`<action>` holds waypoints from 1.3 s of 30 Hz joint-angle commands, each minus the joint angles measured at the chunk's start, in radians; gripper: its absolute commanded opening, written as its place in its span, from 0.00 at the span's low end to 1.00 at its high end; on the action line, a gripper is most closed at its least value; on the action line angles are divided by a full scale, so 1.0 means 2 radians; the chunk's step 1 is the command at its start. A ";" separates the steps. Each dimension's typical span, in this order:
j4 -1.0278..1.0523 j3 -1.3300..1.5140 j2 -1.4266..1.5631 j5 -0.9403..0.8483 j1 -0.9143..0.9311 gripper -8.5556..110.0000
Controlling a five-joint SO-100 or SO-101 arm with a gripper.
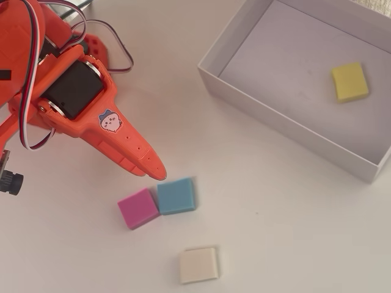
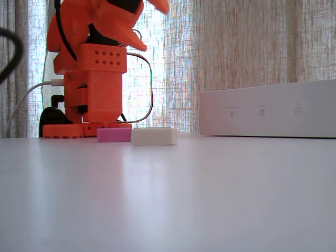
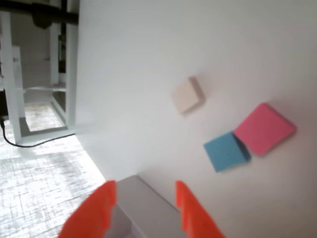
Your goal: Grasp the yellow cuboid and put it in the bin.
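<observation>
Inside the bin (image 1: 287,122), toward its 2 o'clock corner in the overhead view, the yellow cuboid (image 1: 350,81) lies flat, so delivery looks done. At 9 o'clock, the gripper (image 3: 144,206) hangs empty, fingers apart, above the pink block (image 1: 138,208) and blue block (image 1: 176,195).

Overhead view: one block (image 1: 350,81) lies inside the box (image 1: 287,122) at upper right. On the tabletop (image 1: 275,232), two blocks (image 1: 157,202) touch; another block (image 1: 198,265) sits apart below.
</observation>
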 commanded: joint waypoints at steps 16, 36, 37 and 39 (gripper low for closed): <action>-0.012 0.081 0.002 -0.030 0.006 0.00; -0.011 0.081 0.002 -0.032 0.008 0.00; -0.011 0.081 0.002 -0.032 0.008 0.00; -0.011 0.081 0.002 -0.032 0.008 0.00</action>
